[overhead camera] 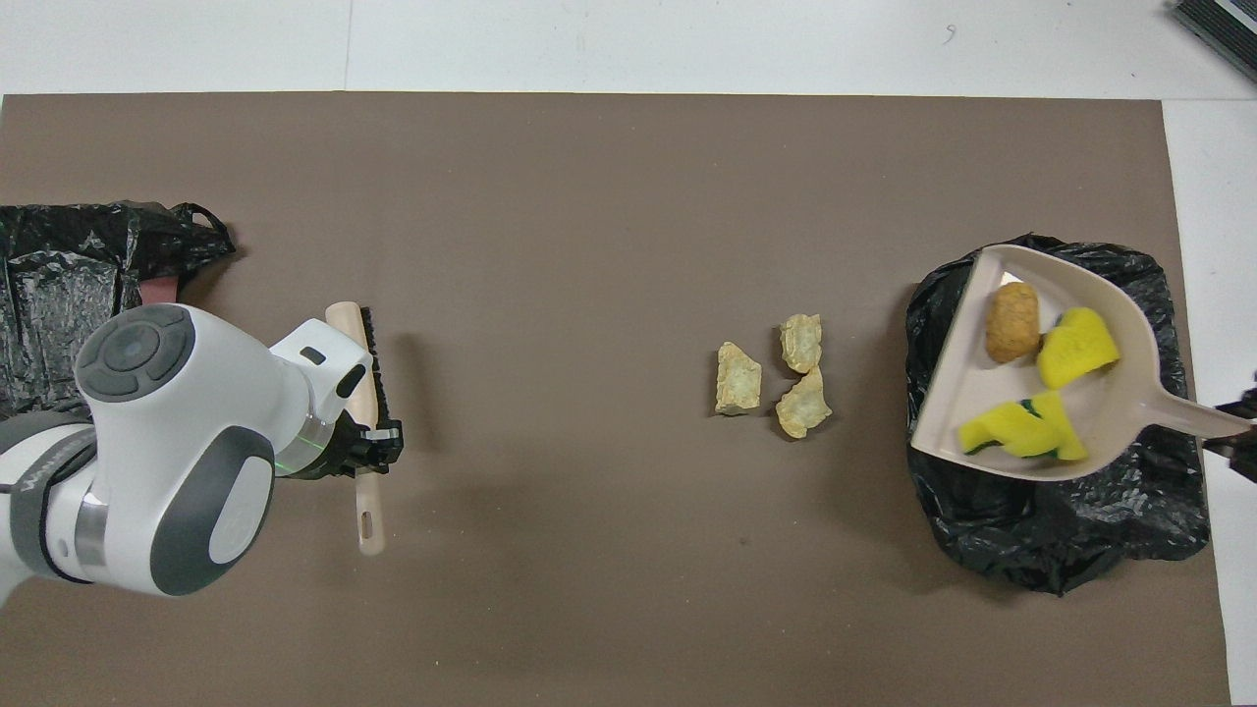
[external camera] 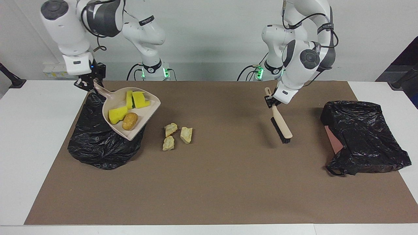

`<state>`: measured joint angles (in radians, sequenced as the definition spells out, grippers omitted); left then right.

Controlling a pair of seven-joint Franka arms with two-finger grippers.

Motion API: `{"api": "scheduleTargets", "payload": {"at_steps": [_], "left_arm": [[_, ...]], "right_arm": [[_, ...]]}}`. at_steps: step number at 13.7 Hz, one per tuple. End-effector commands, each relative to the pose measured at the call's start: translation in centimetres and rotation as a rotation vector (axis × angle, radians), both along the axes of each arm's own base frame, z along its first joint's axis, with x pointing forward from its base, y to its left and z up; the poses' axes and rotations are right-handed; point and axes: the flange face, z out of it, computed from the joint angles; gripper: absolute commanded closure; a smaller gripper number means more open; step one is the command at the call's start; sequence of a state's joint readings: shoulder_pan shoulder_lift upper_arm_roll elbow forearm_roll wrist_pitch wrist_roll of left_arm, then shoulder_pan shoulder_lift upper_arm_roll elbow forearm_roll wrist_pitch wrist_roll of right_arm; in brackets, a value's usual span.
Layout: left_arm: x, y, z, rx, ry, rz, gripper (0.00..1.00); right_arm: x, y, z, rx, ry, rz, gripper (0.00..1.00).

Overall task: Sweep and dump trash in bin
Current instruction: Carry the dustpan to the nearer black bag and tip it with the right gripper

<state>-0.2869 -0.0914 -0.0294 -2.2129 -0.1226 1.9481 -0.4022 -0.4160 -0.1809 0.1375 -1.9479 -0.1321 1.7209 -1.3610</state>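
My right gripper [external camera: 89, 83] [overhead camera: 1239, 432] is shut on the handle of the beige dustpan [external camera: 145, 112] [overhead camera: 957, 393] and holds it in the air, tilted, over the black bag-lined bin [external camera: 98, 148] [overhead camera: 1061, 535]. In the pan lie yellow sponge bits [external camera: 138, 99] [overhead camera: 1075, 346] and a brown oval lump [external camera: 130, 121] [overhead camera: 1011, 321]. Three pale crumbly chunks [external camera: 186, 134] [overhead camera: 737, 378] lie on the brown mat beside the bin. My left gripper [external camera: 270, 101] [overhead camera: 368, 454] is shut on the brush [external camera: 281, 125] [overhead camera: 354, 344], which hangs slanted above the mat.
A second crumpled black bag [external camera: 362, 137] [overhead camera: 69, 285] lies at the left arm's end of the table, over something reddish. The brown mat [external camera: 212, 182] covers most of the white table.
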Motion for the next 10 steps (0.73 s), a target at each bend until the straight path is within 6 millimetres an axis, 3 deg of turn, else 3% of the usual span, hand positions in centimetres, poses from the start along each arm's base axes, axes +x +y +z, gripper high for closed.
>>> {"api": "scheduleTargets", "payload": {"at_steps": [1,3,5,8,10], "left_arm": [[-2.2,-1.5,-0.5,0.02,-0.033,0.004,1.0],[-3.5,-4.0,-1.2,0.025,-0.044,0.01,1.0],[-5.9,-6.6,-2.1,0.026,-0.058,-0.021,1.0],[-10.1,-10.3,-3.5,0.017,-0.036,-0.04,1.0],[-12.9,-13.2,-4.5,-0.006,-0.022,-0.039,1.0]], "right_arm": [[-2.1,-6.0,0.8,-0.085,0.013,0.066,1.0],[-3.1,-9.5,0.8,-0.188,0.042,0.06,1.0],[-3.1,-10.7,0.7,-0.297,0.082,0.117,1.0],[-2.3,-9.0,0.1,-0.387,0.151,0.241,1.0],[-1.9,-8.7,-1.3,-0.44,0.182,0.294,1.0]]}}
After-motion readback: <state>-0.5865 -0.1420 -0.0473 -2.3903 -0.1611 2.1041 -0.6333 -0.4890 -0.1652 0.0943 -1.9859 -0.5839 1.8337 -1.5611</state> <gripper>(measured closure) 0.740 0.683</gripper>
